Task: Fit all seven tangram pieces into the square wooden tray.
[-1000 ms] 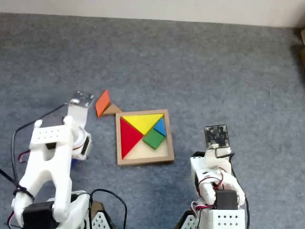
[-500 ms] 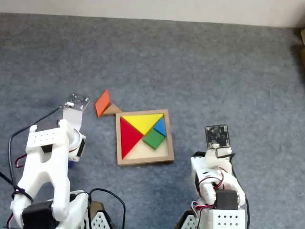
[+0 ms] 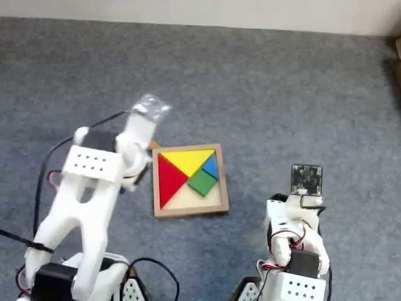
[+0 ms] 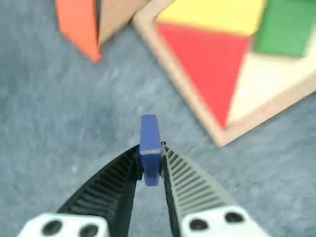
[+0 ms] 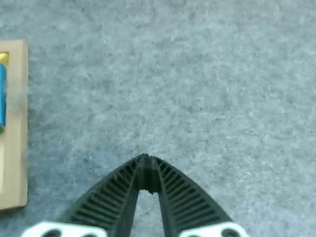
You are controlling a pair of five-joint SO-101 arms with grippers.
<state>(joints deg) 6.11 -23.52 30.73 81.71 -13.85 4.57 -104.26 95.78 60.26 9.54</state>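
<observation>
My left tool (image 4: 150, 157) has swung in toward the tray (image 3: 191, 212). It pinches the blue piece (image 4: 149, 138) over the counter, just beside the tray, so I think that piece can go in soon. My right tool (image 5: 146, 180) is pressed together, holding nothing.

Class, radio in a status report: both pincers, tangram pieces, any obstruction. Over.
Left pincer shut on blue piece, near tray. Right pincer shut, empty. Orange parallelogram, tan piece outside tray. Tray's bare part open.

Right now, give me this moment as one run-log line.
left gripper: shut on dark blue piece | right gripper: shut, empty | tray: four pieces in | orange piece, tan piece: outside tray
</observation>
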